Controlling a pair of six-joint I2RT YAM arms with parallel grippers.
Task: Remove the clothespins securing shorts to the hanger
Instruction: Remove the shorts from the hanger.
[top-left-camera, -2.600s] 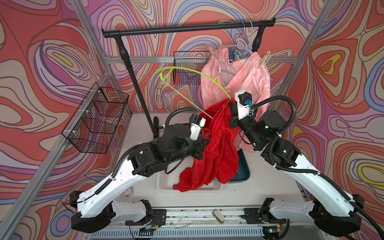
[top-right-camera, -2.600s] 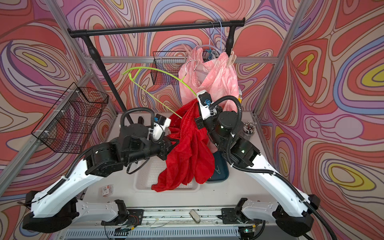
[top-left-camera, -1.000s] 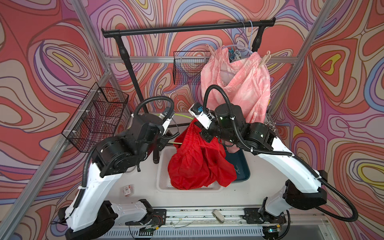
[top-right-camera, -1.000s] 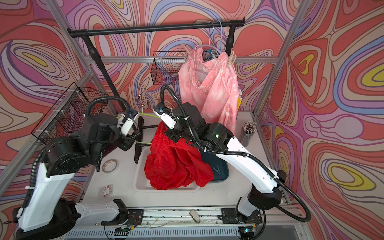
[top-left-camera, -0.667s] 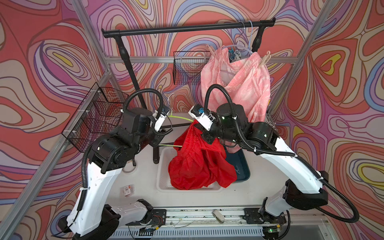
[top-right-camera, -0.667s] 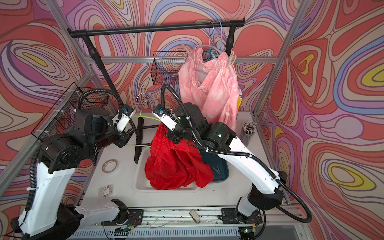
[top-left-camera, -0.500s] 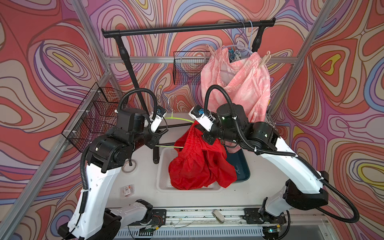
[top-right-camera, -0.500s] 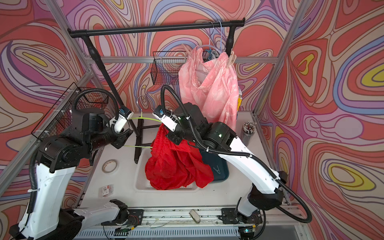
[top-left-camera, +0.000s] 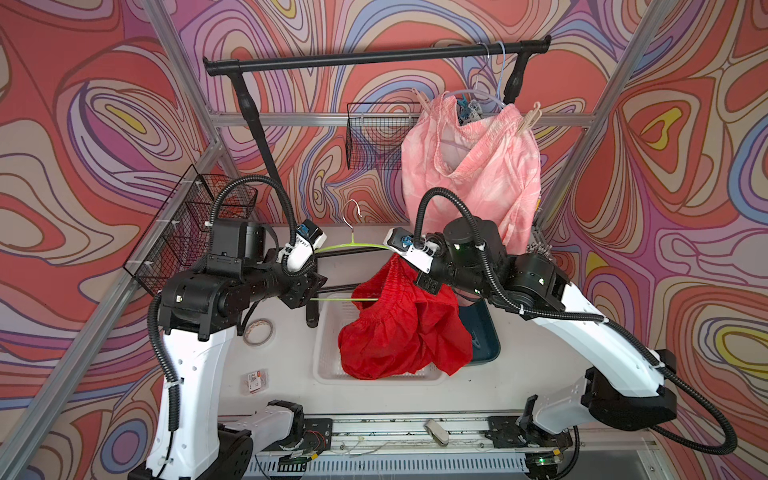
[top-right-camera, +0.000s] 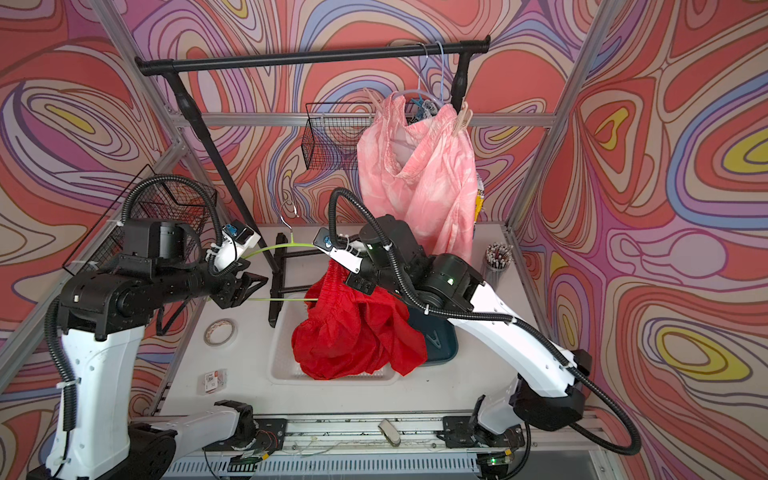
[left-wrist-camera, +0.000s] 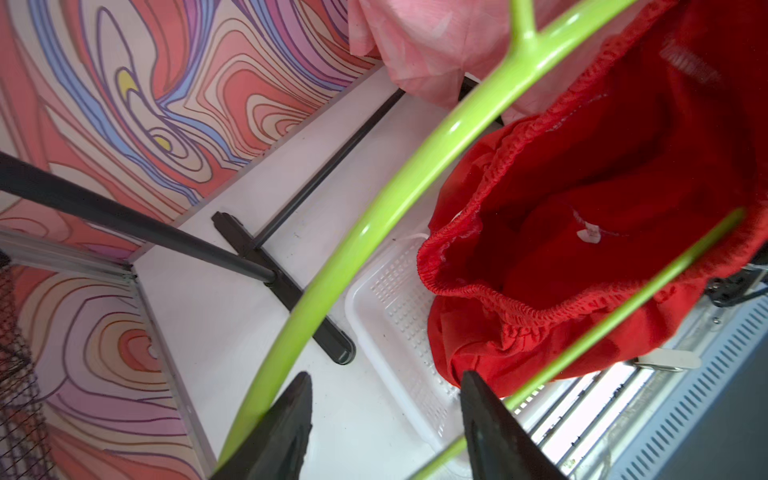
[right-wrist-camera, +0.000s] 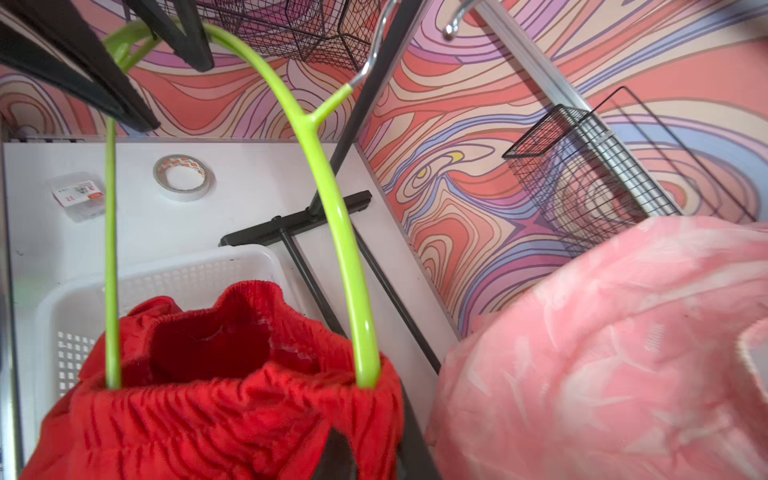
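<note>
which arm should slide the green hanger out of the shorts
Left, likely: the left tool is part open at the green hanger's bare end; the right tool is shut on the red shorts, anchoring them.

Aluminium frame (top-left-camera: 291, 120) and patterned walls (top-left-camera: 83, 124) mark a lab.

The left arm (top-left-camera: 193, 374) and the right arm (top-left-camera: 598, 345) are built alike: the long links farthest from the jaws are clad in white shells (small dark holes are dotted along the left one), while the joints nearer the jaws are cased in black. A ribbed black cable (top-left-camera: 249, 178) is looped to a white, blue-fronted wrist camera (top-left-camera: 305, 245) mounted just behind the jaws. The left gripper (left-wrist-camera: 384, 386) is ended by two black fingers (left-wrist-camera: 286, 428), tapered to points.
</note>
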